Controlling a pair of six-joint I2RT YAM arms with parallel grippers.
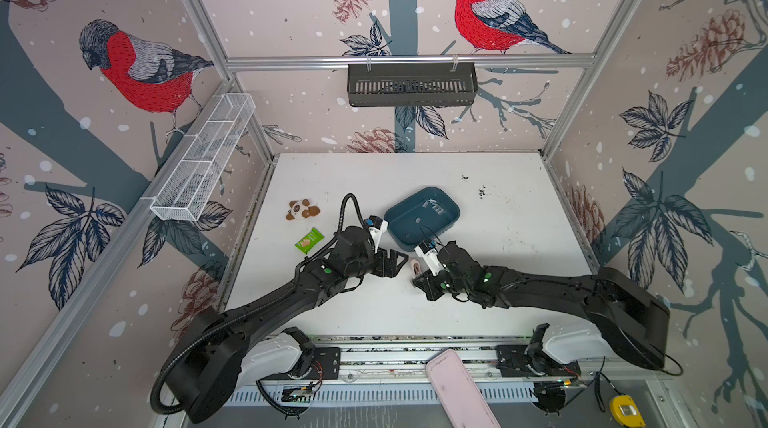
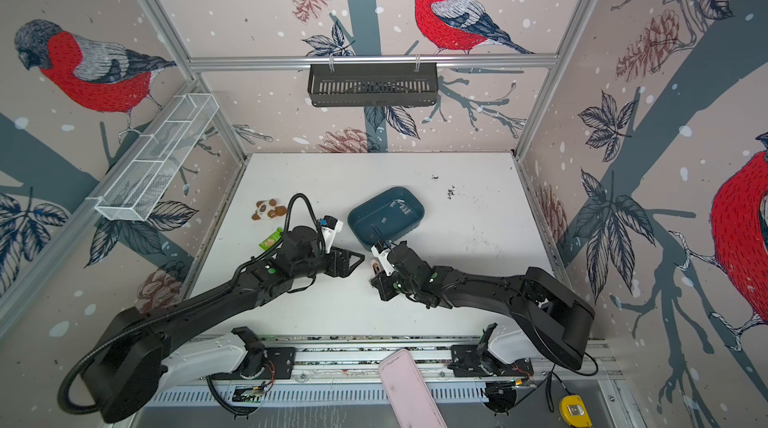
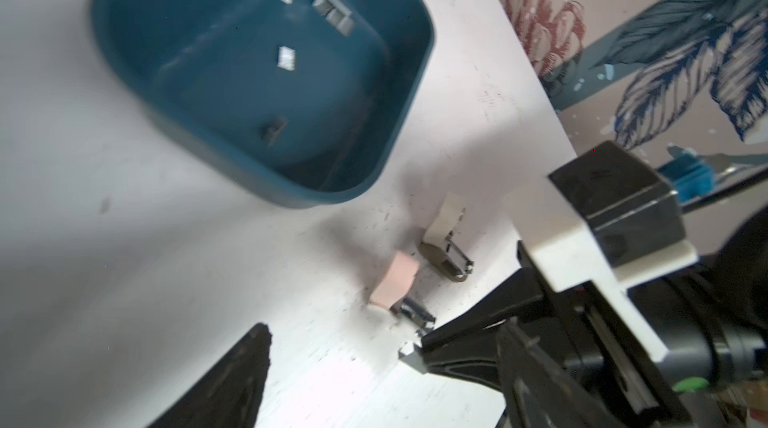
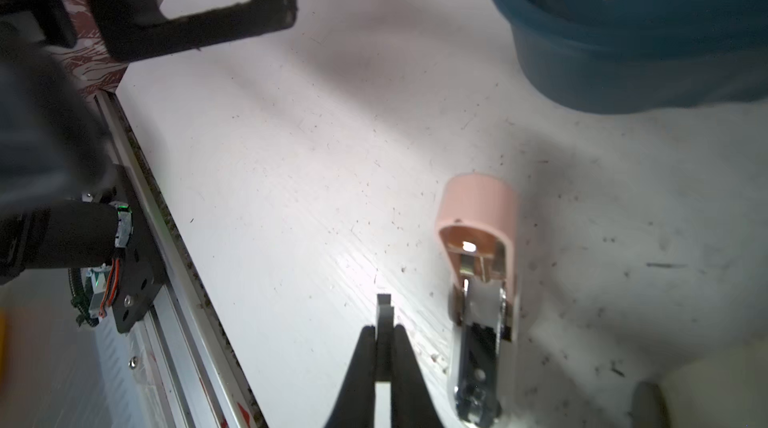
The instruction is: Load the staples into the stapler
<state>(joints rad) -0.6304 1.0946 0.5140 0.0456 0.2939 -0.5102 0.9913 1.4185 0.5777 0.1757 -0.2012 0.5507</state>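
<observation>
The right hand (image 4: 384, 336) is pinching a staple strip (image 4: 384, 313), a short, thin silvery-grey bar, just beside the opened pink stapler (image 4: 482, 247), which is lying on the white counter (image 1: 519, 230) slightly below centre in both top views. Further staples (image 3: 328, 1) are lying in the blue tray (image 1: 409, 207) above it, most bunched together. The left hand (image 1: 399, 263) is hovering nearby, fingers spread, holding nothing.

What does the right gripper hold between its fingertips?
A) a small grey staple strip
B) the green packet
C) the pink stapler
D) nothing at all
A: in the right wrist view the right gripper is shut on a thin grey staple strip, while the pink stapler lies on the table beside it, not gripped.
</observation>
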